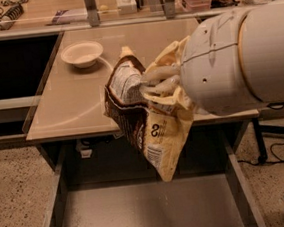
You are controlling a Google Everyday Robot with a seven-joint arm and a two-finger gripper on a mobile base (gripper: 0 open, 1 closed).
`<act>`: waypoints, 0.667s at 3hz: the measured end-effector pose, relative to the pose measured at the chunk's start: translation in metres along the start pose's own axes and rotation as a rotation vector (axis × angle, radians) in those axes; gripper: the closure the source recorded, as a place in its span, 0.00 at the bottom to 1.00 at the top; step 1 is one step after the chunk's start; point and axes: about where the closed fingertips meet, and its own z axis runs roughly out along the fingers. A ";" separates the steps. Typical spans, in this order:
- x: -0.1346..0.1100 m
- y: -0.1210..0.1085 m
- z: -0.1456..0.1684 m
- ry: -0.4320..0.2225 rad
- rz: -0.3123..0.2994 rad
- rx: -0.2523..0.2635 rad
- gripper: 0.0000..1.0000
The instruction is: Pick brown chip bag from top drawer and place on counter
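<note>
Your hand clamped on brown chip bag, held in air over front edge of surface, above open top drawer. Bag hangs tilted, cream end down. Far left on surface: white bowl.

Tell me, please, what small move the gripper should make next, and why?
Probably carry the brown chip bag forward over the counter before lowering it. The gripper, shut on it, holds it in the air at the counter's front edge, its lower end hanging over the open top drawer; bare tabletop lies beside the bowl.
</note>
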 end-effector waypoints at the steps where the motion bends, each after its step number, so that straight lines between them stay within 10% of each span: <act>1: 0.005 -0.024 -0.004 0.020 -0.006 0.049 1.00; 2: 0.031 -0.047 0.011 -0.008 0.024 0.088 1.00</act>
